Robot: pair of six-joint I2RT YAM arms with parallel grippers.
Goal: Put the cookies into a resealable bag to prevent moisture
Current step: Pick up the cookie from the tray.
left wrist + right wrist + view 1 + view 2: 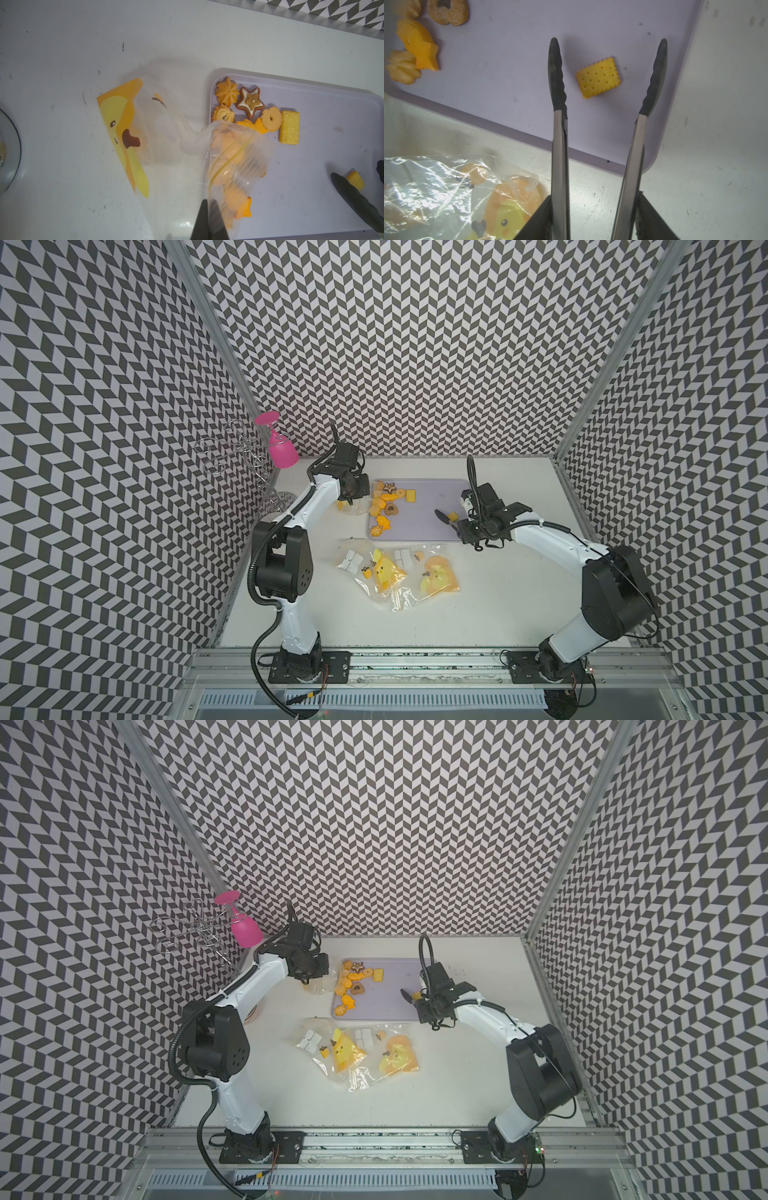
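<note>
The cookies (384, 502) lie bunched at the left end of a lilac tray (419, 531), among them a star cookie (250, 101) and a yellow bar (289, 127). My left gripper (207, 218) is shut on the rim of a clear resealable bag (176, 145) with a chick print, which hangs at the tray's left corner. Orange cookies show through its film; whether they are inside or under it I cannot tell. My right gripper (595, 196) holds metal tongs (559, 133). The tongs' black tips stand apart on either side of a yellow rectangular cracker (598, 77) on the tray.
Spare chick-print bags (390, 572) lie crumpled in front of the tray. A pink goblet (278, 448) hangs from a wire rack (232, 448) at the back left, with a round glass base (8, 153) under it. Patterned walls close three sides.
</note>
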